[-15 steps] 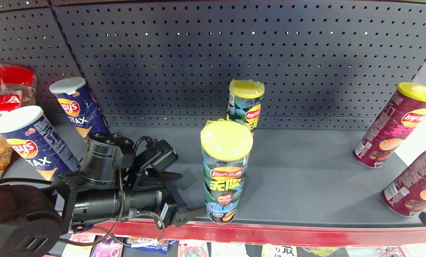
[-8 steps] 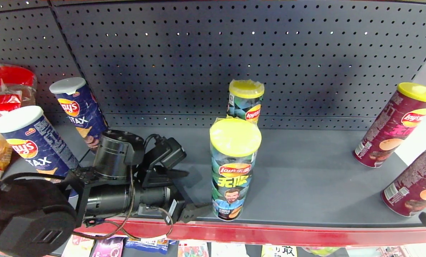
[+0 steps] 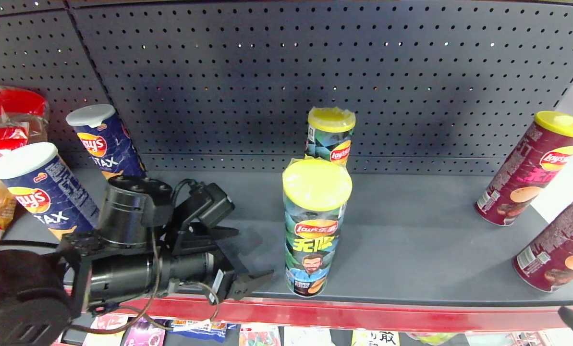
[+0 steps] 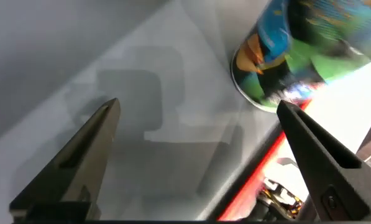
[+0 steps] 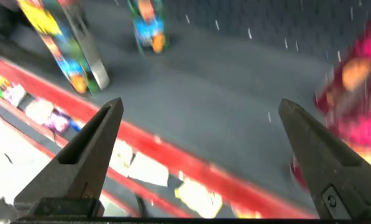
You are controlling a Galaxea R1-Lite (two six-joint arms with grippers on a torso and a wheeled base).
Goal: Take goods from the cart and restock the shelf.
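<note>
While the grey shelf (image 3: 411,250) with its red front lip spans the view before a pegboard back (image 3: 315,72), the left gripper (image 3: 248,254) lies low over the shelf's front edge. It is spread wide with nothing in it, just beside the front can (image 3: 317,226) but not touching it. That yellow-lidded can stands upright near the lip, and the rear can (image 3: 331,137) stands behind it against the back. 2 blue cans (image 3: 43,192) stand at the left and 2 maroon cans (image 3: 531,168) at the right. The right gripper (image 5: 201,104) hangs wide apart and empty before the lip.
</note>
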